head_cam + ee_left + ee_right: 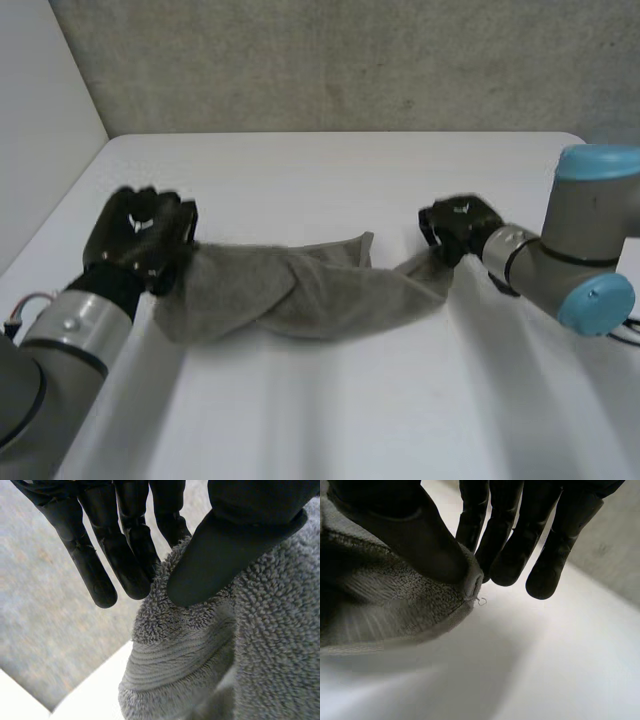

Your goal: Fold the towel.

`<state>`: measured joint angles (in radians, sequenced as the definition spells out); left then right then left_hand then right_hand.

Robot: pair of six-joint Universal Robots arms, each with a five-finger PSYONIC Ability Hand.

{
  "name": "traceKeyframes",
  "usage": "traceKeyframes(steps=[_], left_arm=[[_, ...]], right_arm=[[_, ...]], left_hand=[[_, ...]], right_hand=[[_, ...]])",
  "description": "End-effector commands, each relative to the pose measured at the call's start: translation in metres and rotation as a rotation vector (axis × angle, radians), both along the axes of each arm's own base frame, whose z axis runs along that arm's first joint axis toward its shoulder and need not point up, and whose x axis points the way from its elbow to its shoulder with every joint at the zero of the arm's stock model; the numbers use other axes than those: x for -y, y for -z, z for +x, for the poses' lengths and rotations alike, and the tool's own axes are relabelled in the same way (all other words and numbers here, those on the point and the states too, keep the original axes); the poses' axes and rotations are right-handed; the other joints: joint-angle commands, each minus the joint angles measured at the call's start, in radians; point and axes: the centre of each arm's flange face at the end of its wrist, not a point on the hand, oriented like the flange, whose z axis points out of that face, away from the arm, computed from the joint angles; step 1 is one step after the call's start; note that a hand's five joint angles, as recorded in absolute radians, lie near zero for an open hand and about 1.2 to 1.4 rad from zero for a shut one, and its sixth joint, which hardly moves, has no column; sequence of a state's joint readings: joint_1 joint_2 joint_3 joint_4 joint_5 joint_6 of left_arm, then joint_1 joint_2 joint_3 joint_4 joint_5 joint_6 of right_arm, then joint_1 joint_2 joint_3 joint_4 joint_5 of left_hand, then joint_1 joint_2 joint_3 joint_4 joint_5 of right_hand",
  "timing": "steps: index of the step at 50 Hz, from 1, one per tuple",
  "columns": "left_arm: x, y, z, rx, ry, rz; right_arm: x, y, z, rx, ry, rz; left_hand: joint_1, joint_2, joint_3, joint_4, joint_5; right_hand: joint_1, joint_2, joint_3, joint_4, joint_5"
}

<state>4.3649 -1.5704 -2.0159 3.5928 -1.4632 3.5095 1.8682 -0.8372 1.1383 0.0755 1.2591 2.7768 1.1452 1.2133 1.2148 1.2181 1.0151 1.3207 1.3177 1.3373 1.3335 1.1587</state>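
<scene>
This looks to me like a robotics lab cell: a plain white desk with a bare grey concrete wall directly behind it. A white panel closes off the desk's left side.

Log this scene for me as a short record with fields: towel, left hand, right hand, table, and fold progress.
towel: grey towel, bunched and twisted, strung between the two hands, middle sagging onto the table
left hand: left hand pinches one end of the towel between thumb and fingers
right hand: right hand pinches a corner at the other end the same way
table: white table
fold progress: no neat fold yet
</scene>
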Motion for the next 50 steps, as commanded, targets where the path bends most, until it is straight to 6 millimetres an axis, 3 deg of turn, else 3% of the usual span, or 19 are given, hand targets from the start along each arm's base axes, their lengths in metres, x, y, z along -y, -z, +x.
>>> traceKeyframes(steps=[1,2,3,4,5,6,7,10,13,16,21,24,26,27,29,33,37,44,50], left_arm=[[0.057,-0.074,-0.023,-0.088,0.039,-0.282],[0.057,-0.074,-0.023,-0.089,0.039,-0.283],[0.071,-0.102,-0.028,-0.124,0.032,-0.373],[0.080,-0.128,-0.029,-0.162,0.013,-0.454],[0.080,-0.128,-0.029,-0.162,0.013,-0.454],[0.087,-0.161,-0.026,-0.213,-0.027,-0.555],[0.090,-0.187,-0.021,-0.263,-0.071,-0.637],[0.092,-0.204,-0.015,-0.303,-0.116,-0.695],[0.099,-0.213,-0.001,-0.340,-0.192,-0.751],[0.102,-0.200,0.001,-0.324,-0.204,-0.719],[0.100,-0.123,0.000,-0.221,-0.175,-0.514],[0.095,-0.102,-0.002,-0.192,-0.151,-0.459],[0.081,-0.055,-0.004,-0.127,-0.084,-0.331],[0.080,-0.055,-0.004,-0.126,-0.084,-0.330],[0.061,-0.013,-0.004,-0.069,-0.025,-0.206],[0.046,0.017,0.000,-0.034,0.002,-0.107],[0.027,0.049,0.006,0.005,0.005,0.021],[0.010,0.066,0.010,0.053,0.008,0.173],[0.006,0.060,0.014,0.065,-0.004,0.219]], right_arm=[[0.025,-0.108,0.008,0.112,0.010,-0.339],[0.028,-0.144,0.008,0.171,0.023,-0.449],[0.028,-0.186,0.005,0.266,0.049,-0.578],[0.028,-0.187,0.005,0.267,0.049,-0.580],[0.024,-0.225,-0.002,0.366,0.091,-0.694],[0.016,-0.259,-0.012,0.455,0.117,-0.782],[0.016,-0.259,-0.012,0.456,0.118,-0.783],[0.008,-0.281,-0.022,0.522,0.133,-0.821],[0.017,-0.264,-0.036,0.474,0.165,-0.756],[0.022,-0.235,-0.042,0.416,0.158,-0.623],[0.019,-0.182,-0.040,0.346,0.115,-0.393],[0.013,-0.147,-0.041,0.304,0.095,-0.244],[0.009,-0.133,-0.041,0.282,0.082,-0.183],[0.004,-0.118,-0.041,0.258,0.070,-0.131],[0.001,-0.102,-0.041,0.229,0.063,-0.079],[-0.012,-0.060,-0.044,0.144,0.055,0.046],[-0.020,-0.040,-0.049,0.104,0.057,0.104],[-0.024,-0.016,-0.064,0.052,0.082,0.165],[-0.027,-0.010,-0.069,0.046,0.094,0.191]], left_hand=[[0.251,0.183,0.182,0.178,0.207],[0.251,0.183,0.182,0.178,0.207],[0.251,0.183,0.182,0.178,0.207],[0.251,0.183,0.182,0.178,0.207],[0.251,0.183,0.182,0.178,0.207],[0.251,0.183,0.182,0.178,0.207],[0.251,0.183,0.182,0.178,0.207],[0.251,0.183,0.182,0.178,0.207],[0.251,0.183,0.182,0.178,0.207],[0.251,0.183,0.182,0.178,0.207],[0.251,0.183,0.182,0.178,0.207],[0.251,0.183,0.182,0.178,0.207],[0.251,0.183,0.182,0.178,0.207],[0.251,0.183,0.182,0.178,0.207],[0.251,0.183,0.182,0.178,0.207],[0.251,0.183,0.182,0.178,0.207],[0.251,0.183,0.182,0.178,0.207],[0.251,0.183,0.182,0.178,0.207],[0.251,0.183,0.182,0.178,0.207]], right_hand=[[0.076,0.079,0.059,0.063,0.063],[0.076,0.079,0.059,0.063,0.063],[0.076,0.079,0.059,0.063,0.063],[0.076,0.079,0.059,0.063,0.063],[0.076,0.079,0.059,0.063,0.063],[0.076,0.079,0.059,0.063,0.063],[0.076,0.079,0.059,0.063,0.063],[0.076,0.079,0.059,0.063,0.063],[0.076,0.079,0.059,0.063,0.063],[0.076,0.079,0.059,0.063,0.063],[0.076,0.079,0.059,0.063,0.063],[0.076,0.079,0.059,0.063,0.063],[0.076,0.079,0.059,0.063,0.063],[0.076,0.079,0.059,0.063,0.063],[0.076,0.079,0.059,0.063,0.063],[0.076,0.079,0.059,0.063,0.063],[0.076,0.079,0.059,0.063,0.063],[0.076,0.079,0.059,0.063,0.063],[0.076,0.079,0.059,0.063,0.063]])
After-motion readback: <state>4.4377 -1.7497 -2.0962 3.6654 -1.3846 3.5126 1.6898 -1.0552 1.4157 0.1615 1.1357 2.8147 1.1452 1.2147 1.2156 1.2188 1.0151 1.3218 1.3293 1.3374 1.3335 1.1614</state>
